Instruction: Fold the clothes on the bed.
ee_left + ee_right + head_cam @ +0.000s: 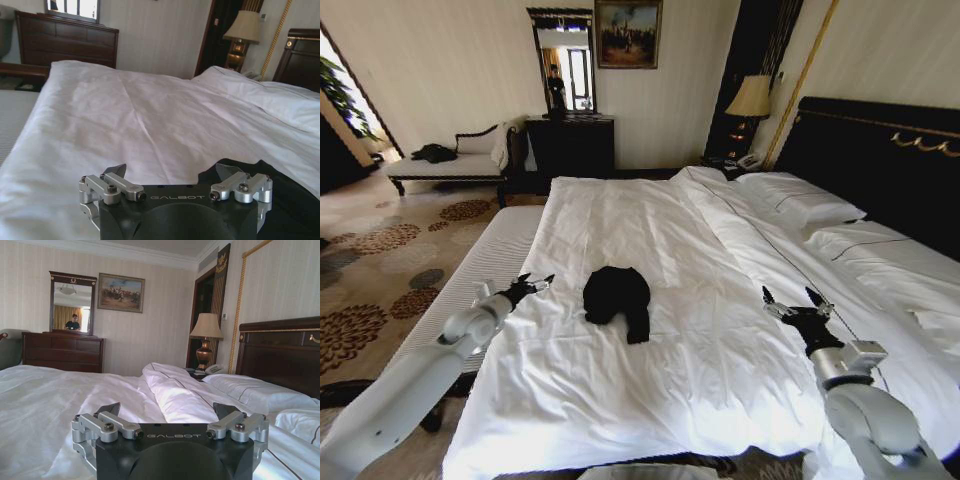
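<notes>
While the T-shirt lies bunched on the bed, both tools, left and right, hover wide open. Soft, limp fabric probably needs gripping at its edges.

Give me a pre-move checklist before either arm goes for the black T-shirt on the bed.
1. T-shirt in plain sight on the white duvet: ok, though it lies bunched, not spread flat.
2. Left end effector open and empty: ok; it hovers beside the shirt near the bed's edge, not touching.
3. Right end effector open and empty: ok; it hangs over the duvet well apart from the shirt.
4. Nothing lying on the shirt: ok.
5. Sleeves and collar identifiable for grasping: cannot tell; the fabric is crumpled into one dark heap.
</notes>
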Tool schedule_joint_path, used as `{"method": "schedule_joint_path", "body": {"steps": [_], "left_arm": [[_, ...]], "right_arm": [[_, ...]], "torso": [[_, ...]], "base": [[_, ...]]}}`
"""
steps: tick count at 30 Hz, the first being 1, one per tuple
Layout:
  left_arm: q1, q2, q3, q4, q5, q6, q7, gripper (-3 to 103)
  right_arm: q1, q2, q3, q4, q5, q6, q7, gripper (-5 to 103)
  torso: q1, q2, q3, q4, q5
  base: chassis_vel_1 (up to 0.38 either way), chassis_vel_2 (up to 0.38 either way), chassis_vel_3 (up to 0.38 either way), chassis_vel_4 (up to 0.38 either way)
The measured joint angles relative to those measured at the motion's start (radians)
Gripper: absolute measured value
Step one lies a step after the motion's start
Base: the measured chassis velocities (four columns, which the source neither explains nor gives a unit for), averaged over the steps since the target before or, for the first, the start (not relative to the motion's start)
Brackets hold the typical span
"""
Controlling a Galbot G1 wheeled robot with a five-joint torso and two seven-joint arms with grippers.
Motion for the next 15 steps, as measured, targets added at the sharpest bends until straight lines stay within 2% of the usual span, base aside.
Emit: {"method": "schedule_joint_path", "body": {"steps": [2,3,6,7,11,15], "left_arm": [[-0.069,-0.045,0.077,0.048,0.001,0.003,0.002,100],[-0.069,-0.045,0.077,0.048,0.001,0.003,0.002,100],[-0.153,-0.156,0.145,0.162,-0.034,0.015,0.006,100],[-0.153,-0.156,0.145,0.162,-0.034,0.015,0.006,100],[-0.22,-0.269,0.198,0.319,-0.061,0.02,0.016,100],[-0.241,-0.323,0.203,0.41,-0.067,0.02,0.026,100]], "right_arm": [[0.003,0.003,-0.002,-0.004,0.0,-0.001,0.0,100],[0.003,0.003,-0.002,-0.004,0.0,-0.001,0.0,100],[-0.001,0.013,-0.003,-0.008,-0.005,-0.001,0.001,100],[-0.001,0.013,-0.003,-0.008,-0.005,-0.001,0.001,100],[-0.013,0.017,0.002,-0.017,-0.01,-0.001,0.001,100],[-0.015,0.014,0.005,-0.018,-0.01,-0.003,0.001,100]], "torso": [[0.0,0.0,0.0,0.0,-0.0002],[0.0,0.0,0.0,0.0,-0.0002],[0.0,0.0,0.0,-0.0001,-0.0005],[0.0,0.0,0.0,-0.0001,-0.0005],[0.0,0.0,0.0,-0.0003,-0.0001],[0.0,0.0,0.0,0.0,-0.0001]], "base": [[0.0,0.0,0.0,0.0],[0.0,0.0,0.0,0.0],[0.0,0.0,0.0,0.0],[0.0,0.0,0.0,0.0],[0.0,0.0,0.0,0.0],[0.0,0.0,0.0,0.0]]}}
